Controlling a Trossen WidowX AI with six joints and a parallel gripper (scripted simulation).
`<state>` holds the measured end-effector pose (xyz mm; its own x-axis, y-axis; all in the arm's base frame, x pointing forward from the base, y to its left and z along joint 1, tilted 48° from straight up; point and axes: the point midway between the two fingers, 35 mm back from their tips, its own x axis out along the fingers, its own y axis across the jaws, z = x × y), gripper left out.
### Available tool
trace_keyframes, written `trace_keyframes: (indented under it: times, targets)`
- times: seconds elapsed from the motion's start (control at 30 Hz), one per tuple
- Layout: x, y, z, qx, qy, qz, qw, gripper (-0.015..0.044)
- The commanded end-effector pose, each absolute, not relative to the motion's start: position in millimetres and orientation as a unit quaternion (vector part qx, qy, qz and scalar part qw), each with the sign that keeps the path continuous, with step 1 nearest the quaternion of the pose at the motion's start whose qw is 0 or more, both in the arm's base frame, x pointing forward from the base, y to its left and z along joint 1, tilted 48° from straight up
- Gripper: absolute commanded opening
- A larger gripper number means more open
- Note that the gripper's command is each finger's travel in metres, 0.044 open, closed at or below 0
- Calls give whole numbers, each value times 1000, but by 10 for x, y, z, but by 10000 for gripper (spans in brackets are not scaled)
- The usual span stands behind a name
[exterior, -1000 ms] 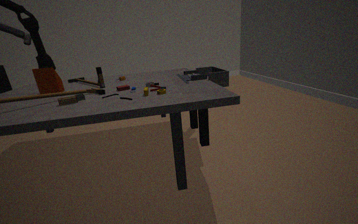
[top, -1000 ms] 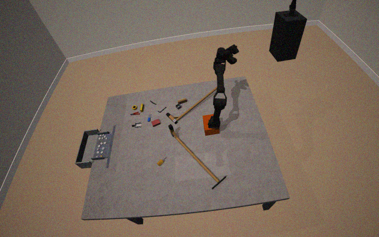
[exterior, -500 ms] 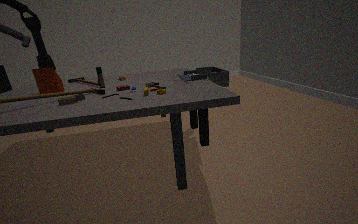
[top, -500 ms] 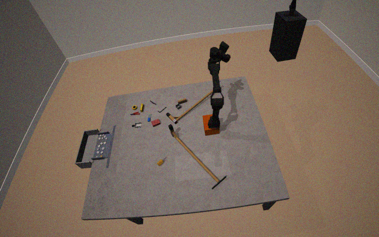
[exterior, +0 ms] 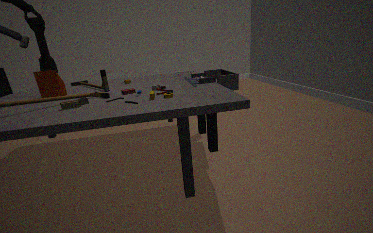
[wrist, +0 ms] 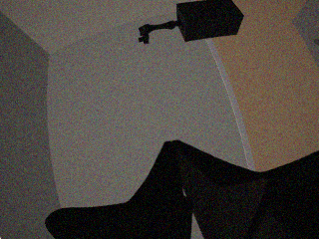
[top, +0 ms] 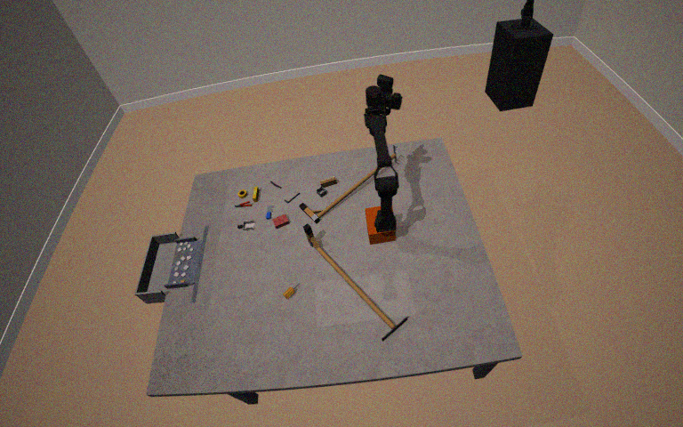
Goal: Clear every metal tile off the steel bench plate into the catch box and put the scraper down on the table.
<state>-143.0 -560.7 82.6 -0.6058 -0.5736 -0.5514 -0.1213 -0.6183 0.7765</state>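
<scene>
Several small pale tiles (top: 183, 258) lie on the blue-grey bench plate (top: 195, 262) (exterior: 194, 82) at the table's left end in the top view. The dark open catch box (top: 147, 268) (exterior: 227, 81) adjoins its far side. A long wooden-handled tool (top: 352, 283) with a wide dark blade lies across the table; its other end has an upright dark-tipped block. A second long tool (top: 347, 195) (exterior: 55, 98) lies behind it, with a block at its near end. Which is the scraper is not certain. My gripper (wrist: 171, 147) is shut and empty, raised high above the table's back.
My arm stands on an orange base (top: 373, 232) (exterior: 49, 83). A red block (top: 281, 221) (exterior: 128, 91), a yellow tape roll (top: 242, 193) (exterior: 168, 95), a yellow-handled screwdriver (top: 289, 292) (exterior: 127, 81) and several small tools lie between base and plate.
</scene>
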Motion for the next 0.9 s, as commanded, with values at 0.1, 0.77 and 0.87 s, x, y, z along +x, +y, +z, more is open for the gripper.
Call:
trace_keyframes:
  times: [0.1, 0.77, 0.87]
  targets:
    - [-1157, -5624, 704, 447, -345, -807, 172, 0]
    - [-312, -5537, 379, 506, -131, -809, 270, 0]
    - [-187, -5507, 335, 513, -99, -804, 285, 0]
